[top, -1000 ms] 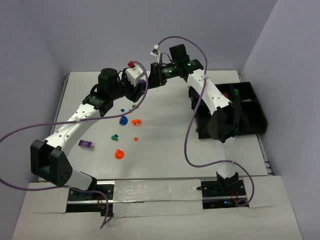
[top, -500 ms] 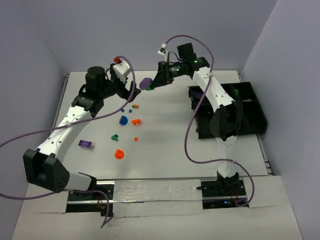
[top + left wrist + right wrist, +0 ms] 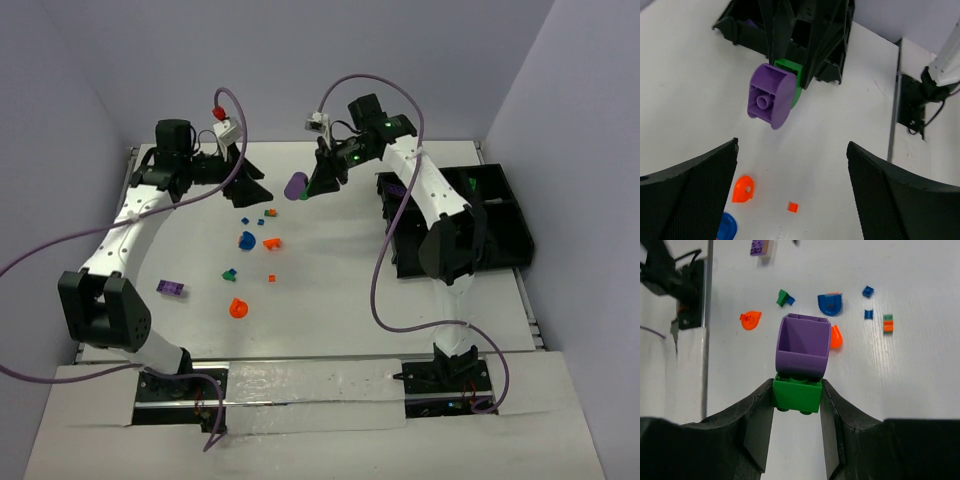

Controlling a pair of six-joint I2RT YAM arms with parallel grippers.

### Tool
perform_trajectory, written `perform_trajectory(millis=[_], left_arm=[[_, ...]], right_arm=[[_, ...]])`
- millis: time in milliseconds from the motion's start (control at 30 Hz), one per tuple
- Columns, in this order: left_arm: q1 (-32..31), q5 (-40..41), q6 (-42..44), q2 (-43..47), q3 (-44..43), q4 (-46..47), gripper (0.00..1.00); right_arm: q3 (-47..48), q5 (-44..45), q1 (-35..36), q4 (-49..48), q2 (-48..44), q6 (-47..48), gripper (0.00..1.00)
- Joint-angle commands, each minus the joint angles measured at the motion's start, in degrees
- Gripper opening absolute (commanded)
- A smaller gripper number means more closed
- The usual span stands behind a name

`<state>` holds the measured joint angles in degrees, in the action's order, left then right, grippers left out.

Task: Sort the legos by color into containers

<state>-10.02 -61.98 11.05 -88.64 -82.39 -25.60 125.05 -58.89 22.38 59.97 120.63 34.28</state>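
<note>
My right gripper point(image 3: 797, 391) is shut on a green brick point(image 3: 797, 395) that has a purple rounded piece point(image 3: 802, 345) stuck on its far end. The pair hangs above the back middle of the table, with the purple piece point(image 3: 295, 185) pointing left. My left gripper point(image 3: 250, 190) is open and empty just left of it; its fingers point(image 3: 695, 190) frame the purple piece point(image 3: 771, 95) from a short gap away. Loose legos lie below: a blue rounded one point(image 3: 246, 240), an orange one point(image 3: 272, 242), an orange rounded one point(image 3: 237, 308) and a purple brick point(image 3: 171, 288). The black containers point(image 3: 505, 240) sit at the right.
Small blue, green and orange bits point(image 3: 229, 272) are scattered between the two arms. The right arm's forearm crosses over the tray's left side. Purple cables loop from both arms. The table's back edge meets the wall just behind the grippers.
My left gripper opened, let go of the purple piece and drew back to the left. My right gripper kept the green brick with the purple piece and dropped slightly toward the table.
</note>
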Motion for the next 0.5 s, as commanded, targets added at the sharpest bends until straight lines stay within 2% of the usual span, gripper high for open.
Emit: perform_trajectory(millis=[0, 67, 133, 333, 467], left_arm=[[-0.2, -9.4, 8.5, -3.7, -4.9, -8.2, 0.91], [-0.7, -8.6, 12.9, -4.1, -5.9, -11.0, 0.89], [-0.9, -8.3, 15.7, -3.2, -5.3, -10.0, 0.89], [-1.7, -7.8, 17.5, 0.5, 0.0, -2.5, 0.89], [-2.4, -8.3, 20.3, 0.3, -0.8, -3.9, 0.89]], right_arm=[[0.6, 0.3, 2.8, 4.7, -6.2, 11.9, 0.00], [-0.1, 0.7, 4.1, 4.8, -6.9, 13.7, 0.00], [-0.4, 1.0, 4.8, 4.9, -7.8, 14.5, 0.00], [0.8, 1.5, 6.8, 6.2, -7.9, 17.3, 0.00], [2.2, 1.6, 7.1, 7.0, -7.0, 17.8, 0.00]])
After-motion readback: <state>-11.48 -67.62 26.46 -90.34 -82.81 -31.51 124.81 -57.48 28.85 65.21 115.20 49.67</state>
